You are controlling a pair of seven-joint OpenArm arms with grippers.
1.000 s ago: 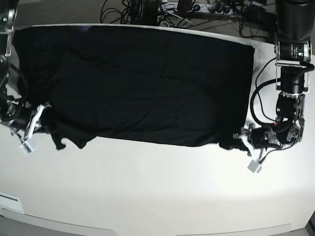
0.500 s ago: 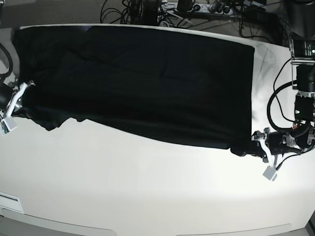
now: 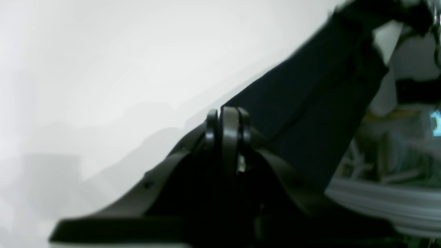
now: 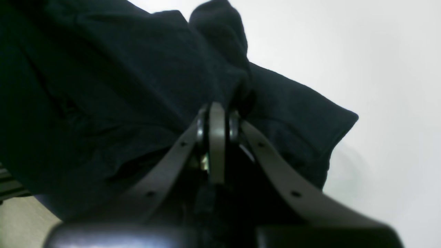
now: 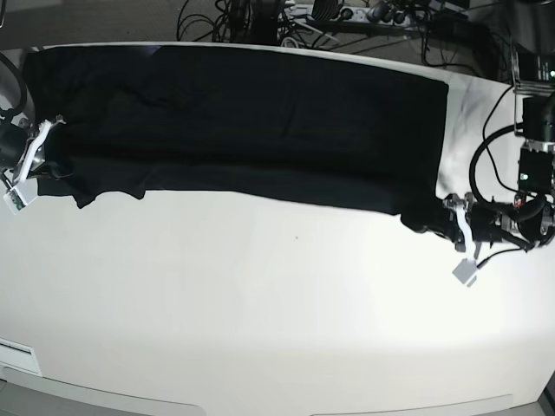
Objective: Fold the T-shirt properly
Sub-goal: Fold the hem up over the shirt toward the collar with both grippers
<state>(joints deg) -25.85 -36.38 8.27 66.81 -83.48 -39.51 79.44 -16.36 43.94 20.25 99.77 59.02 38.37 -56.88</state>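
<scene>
The black T-shirt (image 5: 243, 121) lies stretched in a long band across the far half of the white table (image 5: 260, 303), plain side up. My left gripper (image 5: 440, 222) is at the shirt's near right corner, shut on the cloth. The left wrist view shows its closed fingertips (image 3: 227, 119) with the T-shirt (image 3: 310, 103) running taut up and to the right. My right gripper (image 5: 50, 143) is at the shirt's left end, shut on bunched cloth. In the right wrist view the T-shirt (image 4: 120, 86) folds over the closed tips of the right gripper (image 4: 215, 115).
Cables and a power strip (image 5: 347, 13) lie beyond the table's far edge. A white tag (image 5: 465, 271) hangs under the left gripper and another tag (image 5: 15, 199) under the right one. Bare white tabletop fills the near half.
Both grippers have drawn apart toward the table's sides and the left one moved back. The shirt's sagging near edge has pulled into a nearly straight line farther from the front.
</scene>
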